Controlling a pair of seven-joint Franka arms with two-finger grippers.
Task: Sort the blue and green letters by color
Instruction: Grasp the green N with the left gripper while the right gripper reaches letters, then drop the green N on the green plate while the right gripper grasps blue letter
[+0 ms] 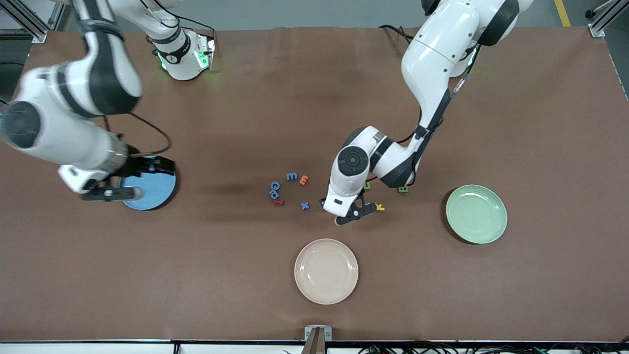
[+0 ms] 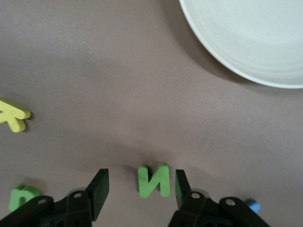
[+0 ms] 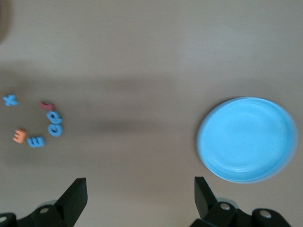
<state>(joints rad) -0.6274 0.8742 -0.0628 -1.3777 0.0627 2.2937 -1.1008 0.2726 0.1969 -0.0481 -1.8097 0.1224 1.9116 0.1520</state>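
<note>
Bracketing the green letter N (image 2: pixel 153 180), our left gripper (image 2: pixel 140 188) sits low at the table with its jaws partly open, one finger to each side of the letter and a gap showing on both sides, so we judge nothing is gripped yet. A second green letter (image 2: pixel 22 197) lies just outside one finger, the yellow letter K (image 2: pixel 14 115) a little farther out on that same side, and the cream plate (image 2: pixel 246 42) well ahead of the fingertips. This N looks to us like light, chunky foam: stiff enough to pinch, slightly squashy, unlikely to break, though easily nudged aside; we would take it across its two uprights, squarely. Our right gripper (image 3: pixel 140 191) moves quickly with jaws wide and empty, passing over the edge of the blue plate (image 3: pixel 246 140), the blue letters (image 3: pixel 55 124) clustered well ahead of it with an orange letter (image 3: pixel 19 135) among them
</note>
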